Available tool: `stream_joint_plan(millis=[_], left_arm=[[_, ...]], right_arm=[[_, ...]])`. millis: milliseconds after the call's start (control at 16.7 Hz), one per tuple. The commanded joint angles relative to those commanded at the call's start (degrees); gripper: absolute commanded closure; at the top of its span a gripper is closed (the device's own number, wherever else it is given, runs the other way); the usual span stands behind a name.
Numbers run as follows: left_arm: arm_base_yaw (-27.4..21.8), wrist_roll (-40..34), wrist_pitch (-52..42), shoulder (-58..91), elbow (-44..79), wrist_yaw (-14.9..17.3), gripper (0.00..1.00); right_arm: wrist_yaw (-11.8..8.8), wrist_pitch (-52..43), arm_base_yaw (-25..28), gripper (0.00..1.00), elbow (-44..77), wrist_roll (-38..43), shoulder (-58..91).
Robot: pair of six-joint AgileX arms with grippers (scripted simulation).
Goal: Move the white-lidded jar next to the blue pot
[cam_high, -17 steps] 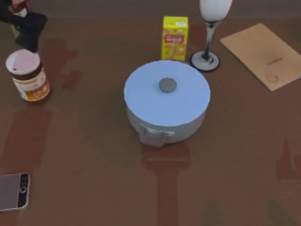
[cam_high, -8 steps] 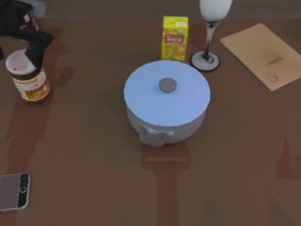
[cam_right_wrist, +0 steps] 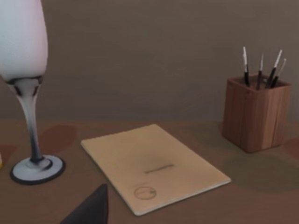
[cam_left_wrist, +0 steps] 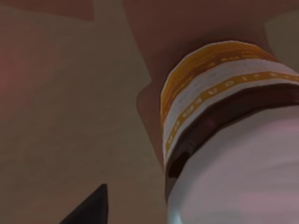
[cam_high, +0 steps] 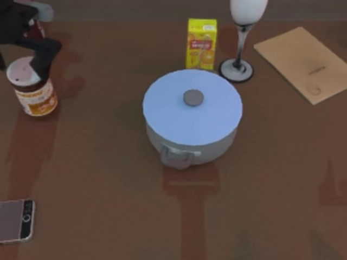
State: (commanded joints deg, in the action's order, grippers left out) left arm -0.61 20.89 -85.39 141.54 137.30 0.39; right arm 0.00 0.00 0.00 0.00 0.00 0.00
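The white-lidded jar (cam_high: pixel 33 89) stands upright at the table's far left, with dark brown contents and an orange-and-white label. My left gripper (cam_high: pixel 21 64) is open and straddles its lid, one dark finger (cam_high: pixel 46 54) on the lid's right side. Up close, the left wrist view shows the jar (cam_left_wrist: pixel 224 116) with a gap between it and the one visible fingertip (cam_left_wrist: pixel 91 210); the other finger is hidden. The blue pot (cam_high: pixel 192 108) sits at the table's centre, well to the right of the jar. My right gripper is outside the top view; one fingertip (cam_right_wrist: pixel 91 210) shows.
Behind the pot stand a yellow carton (cam_high: pixel 201 43) and a white wine glass (cam_high: pixel 238 65). A tan notebook (cam_high: pixel 303 62) lies at the back right, with a wooden pen holder (cam_right_wrist: pixel 254 114) beyond it. A phone (cam_high: pixel 16 219) lies at the front left.
My left gripper has come down and slightly rightward from behind the jar until its fingers stand on either side of the lid. The jar and the pot have stayed put.
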Motion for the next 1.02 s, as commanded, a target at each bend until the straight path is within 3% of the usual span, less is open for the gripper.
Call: stream_joint_plan(millis=[300,600,1020], left_arm=[[0.17,0.19,9.25,-1.18,-10.80,-0.01,0.00],[0.20,0.22,10.42,-1.30,-12.02,-0.01,0.00],[0.20,0.22,10.42,-1.30,-12.02,-0.01,0.53]], right_arm=[[0.00,0.00,0.00,0.00,0.00,0.00,0.00],[0.00,0.00,0.00,0.00,0.00,0.00,0.00],[0.00,0.00,0.00,0.00,0.00,0.00,0.00]])
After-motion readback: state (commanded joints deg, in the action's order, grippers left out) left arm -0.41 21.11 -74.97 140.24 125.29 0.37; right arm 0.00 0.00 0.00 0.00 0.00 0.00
